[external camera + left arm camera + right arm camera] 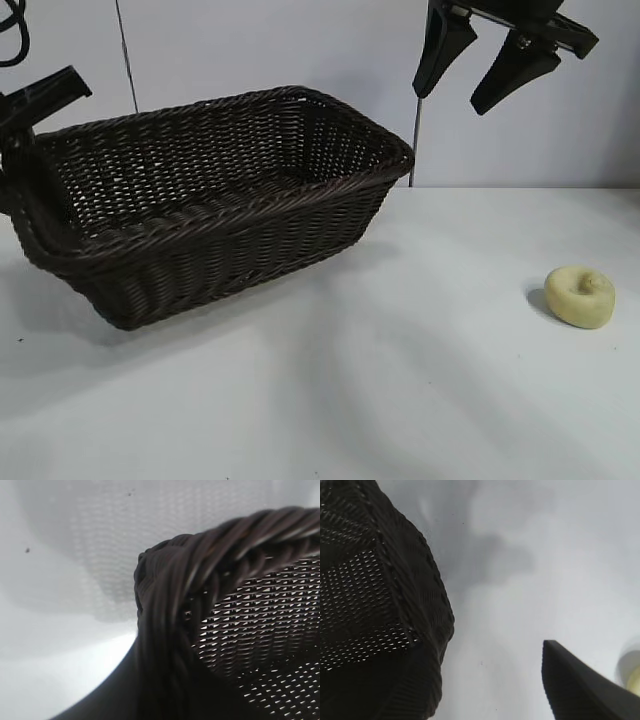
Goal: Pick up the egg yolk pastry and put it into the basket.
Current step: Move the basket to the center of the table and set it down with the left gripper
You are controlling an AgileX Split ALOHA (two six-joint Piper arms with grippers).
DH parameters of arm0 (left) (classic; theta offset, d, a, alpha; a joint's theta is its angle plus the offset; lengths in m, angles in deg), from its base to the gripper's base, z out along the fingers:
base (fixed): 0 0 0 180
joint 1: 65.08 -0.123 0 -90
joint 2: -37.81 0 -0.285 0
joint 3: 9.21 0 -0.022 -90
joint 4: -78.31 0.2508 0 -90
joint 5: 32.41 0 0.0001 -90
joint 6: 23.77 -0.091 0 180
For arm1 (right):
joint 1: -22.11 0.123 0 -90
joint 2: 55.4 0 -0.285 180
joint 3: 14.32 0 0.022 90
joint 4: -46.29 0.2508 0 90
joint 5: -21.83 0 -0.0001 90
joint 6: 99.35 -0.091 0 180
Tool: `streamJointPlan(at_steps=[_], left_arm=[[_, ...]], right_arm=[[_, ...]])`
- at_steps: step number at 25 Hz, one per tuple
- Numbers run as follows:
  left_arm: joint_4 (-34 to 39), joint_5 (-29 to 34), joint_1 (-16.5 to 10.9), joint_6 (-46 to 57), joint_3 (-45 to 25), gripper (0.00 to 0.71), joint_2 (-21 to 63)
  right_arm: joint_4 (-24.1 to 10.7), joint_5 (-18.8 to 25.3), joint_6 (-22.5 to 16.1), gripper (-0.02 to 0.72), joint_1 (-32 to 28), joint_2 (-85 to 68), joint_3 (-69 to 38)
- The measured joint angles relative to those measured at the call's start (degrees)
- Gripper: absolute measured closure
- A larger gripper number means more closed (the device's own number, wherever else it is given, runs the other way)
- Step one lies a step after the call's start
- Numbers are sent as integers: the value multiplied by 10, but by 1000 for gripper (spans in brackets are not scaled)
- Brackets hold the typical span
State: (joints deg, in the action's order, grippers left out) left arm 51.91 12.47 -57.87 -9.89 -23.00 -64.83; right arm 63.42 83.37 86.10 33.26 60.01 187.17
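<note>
Exterior view: nearest the camera, the egg yolk pastry (580, 296) sits alone on the white table (400, 400), well apart from the basket (215, 205), off its right end. The basket's long axis runs left to right. Farther back, my right tool (478, 72) hangs high and to one side of the pastry, fingers spread and empty, so it is the nearer arm. My left tool (30, 110) sits at the basket's left end; it grips the woven rim.
</note>
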Motion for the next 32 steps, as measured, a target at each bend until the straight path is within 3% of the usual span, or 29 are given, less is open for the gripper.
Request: streamJointPlan(at_steps=[7, 18, 27, 32], left_arm=[[7, 62, -1, -61, 54, 609, -19], [-2, 151, -1, -170, 180, 610, -154], [-46, 169, -1, -229, 236, 610, -217], [-46, 171, 14, -243, 256, 610, -238]], right_arm=[[0, 0, -2, 239, 0, 0, 0], [0, 0, -9, 239, 0, 0, 0], [0, 0, -9, 239, 0, 0, 0], [0, 0, -9, 239, 0, 0, 0]])
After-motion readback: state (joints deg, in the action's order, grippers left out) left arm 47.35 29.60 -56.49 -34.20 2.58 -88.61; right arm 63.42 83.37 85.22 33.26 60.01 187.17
